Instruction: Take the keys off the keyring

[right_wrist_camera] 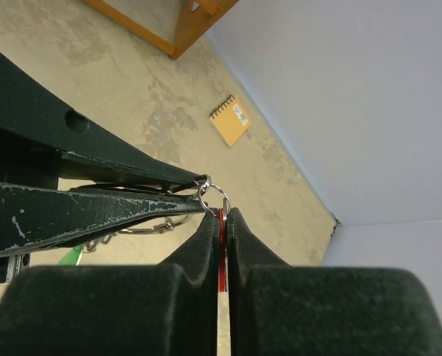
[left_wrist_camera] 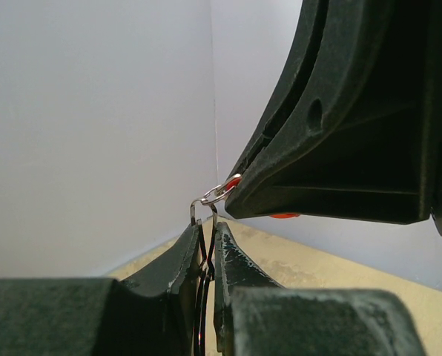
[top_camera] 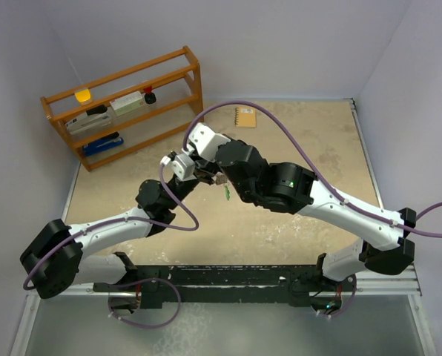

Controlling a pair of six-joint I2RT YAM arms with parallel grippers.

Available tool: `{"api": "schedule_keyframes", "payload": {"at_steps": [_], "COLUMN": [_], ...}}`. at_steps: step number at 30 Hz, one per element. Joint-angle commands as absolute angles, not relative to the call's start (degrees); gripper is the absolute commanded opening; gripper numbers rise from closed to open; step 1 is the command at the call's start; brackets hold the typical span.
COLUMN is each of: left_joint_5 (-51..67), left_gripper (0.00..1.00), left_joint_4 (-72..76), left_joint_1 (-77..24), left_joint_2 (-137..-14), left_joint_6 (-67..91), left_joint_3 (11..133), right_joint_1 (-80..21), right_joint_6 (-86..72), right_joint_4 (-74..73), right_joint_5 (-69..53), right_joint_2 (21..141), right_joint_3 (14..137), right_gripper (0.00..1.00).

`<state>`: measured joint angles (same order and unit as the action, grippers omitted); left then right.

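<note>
Both arms meet in mid-air above the middle of the worktop (top_camera: 317,148), their tips almost touching. The left gripper (left_wrist_camera: 206,231) is pressed together on the thin wire of the keyring (left_wrist_camera: 202,297), which runs down between its fingers. The right gripper (right_wrist_camera: 222,216) is pinched flat on the red-headed key (right_wrist_camera: 222,248); only a red sliver shows between its fingers (the blade is hidden from me). A small silver link ring (right_wrist_camera: 215,196) bridges the narrow gap between the two gripper tips.

In the right wrist view, the wider loop of the keyring curves under the left gripper's fingers, at about 8 o'clock from that link. The green-headed key (top_camera: 227,193) dangles at 5 o'clock from the meeting point in the overhead view.

A tan spiral notebook (top_camera: 245,116) lies flat on the worktop at 12 o'clock, near the back wall. A wooden rack (top_camera: 124,104) stands at 10 o'clock, well apart from both arms.
</note>
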<state>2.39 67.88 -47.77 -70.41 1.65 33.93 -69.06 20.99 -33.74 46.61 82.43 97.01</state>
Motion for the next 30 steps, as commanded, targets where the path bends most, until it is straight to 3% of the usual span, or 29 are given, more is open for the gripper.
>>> {"api": "schedule_keyframes", "payload": {"at_steps": [1,16,30], "left_joint_5": [2.33,-0.98,9.04], "left_gripper": [0.00,0.00,0.00], "left_joint_4": [68.78,59.19,40.22], "left_joint_1": [-47.81,-47.81,-47.81], "left_joint_2": [-68.97,-67.01,-60.39], "left_joint_6": [0.40,-7.71,-17.23], "left_joint_3": [33.74,32.79,34.31], "right_joint_1": [-69.20,-69.18,-69.19], "right_joint_6": [20.73,28.64,30.50], "right_joint_4": [-30.99,-23.78,-27.91], "right_joint_5": [48.68,52.42,46.03], "right_joint_2": [81.65,80.78,82.35], "right_joint_3": [97.92,98.51,106.19], "right_gripper": [0.00,0.00,0.00]}}
